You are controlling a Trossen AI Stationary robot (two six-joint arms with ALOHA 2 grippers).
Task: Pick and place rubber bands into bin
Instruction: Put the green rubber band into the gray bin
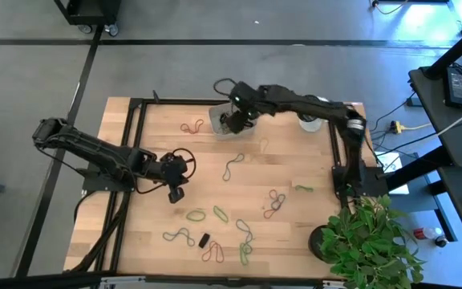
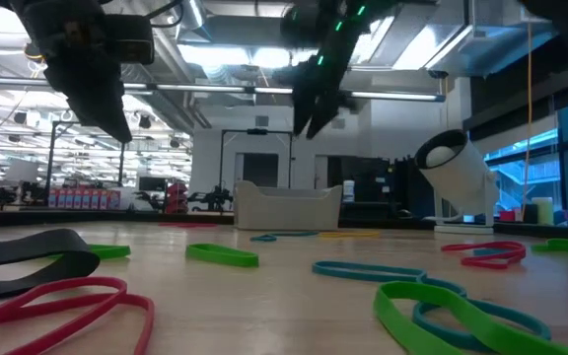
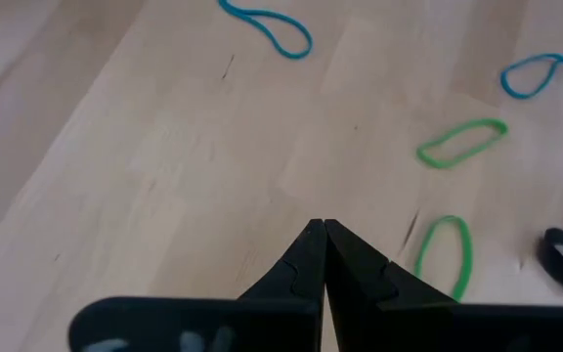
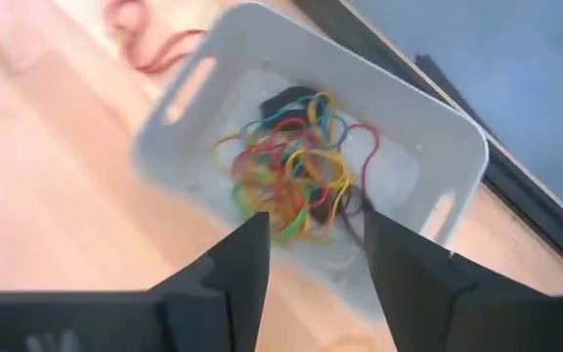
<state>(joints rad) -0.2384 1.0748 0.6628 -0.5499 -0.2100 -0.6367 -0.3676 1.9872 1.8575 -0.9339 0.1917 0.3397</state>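
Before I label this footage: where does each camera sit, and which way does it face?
High view: overhead, straight down on the table; both arms show, the right hand over the bin.
Low view: at table height, level across rubber bands toward the bin; arms come in from above.
Left wrist view: on the left arm, looking down at bands past the shut left hand.
Right wrist view: looking past the open right hand into the bin.
High, low and right wrist views share the bin.
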